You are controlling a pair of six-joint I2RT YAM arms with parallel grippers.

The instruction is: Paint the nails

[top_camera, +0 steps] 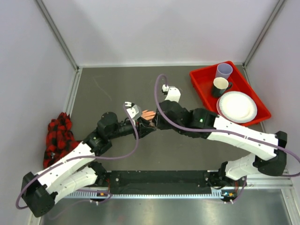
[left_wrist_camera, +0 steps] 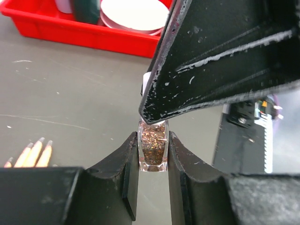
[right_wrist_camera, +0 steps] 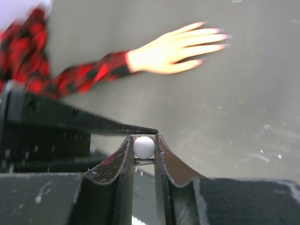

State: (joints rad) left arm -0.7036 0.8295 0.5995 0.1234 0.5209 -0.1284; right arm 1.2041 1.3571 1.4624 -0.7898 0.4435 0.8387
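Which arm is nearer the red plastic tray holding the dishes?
Right. The right arm lies close alongside the red plastic tray; the left arm is over on the opposite side, well apart from it.

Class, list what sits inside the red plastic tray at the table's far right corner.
Inside the red plastic tray: a lilac cup, a dark mug and a round white plate. Anything under the plate is hidden.

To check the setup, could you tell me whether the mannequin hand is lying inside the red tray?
No, the mannequin hand lies on the grey table, apart from the red tray.
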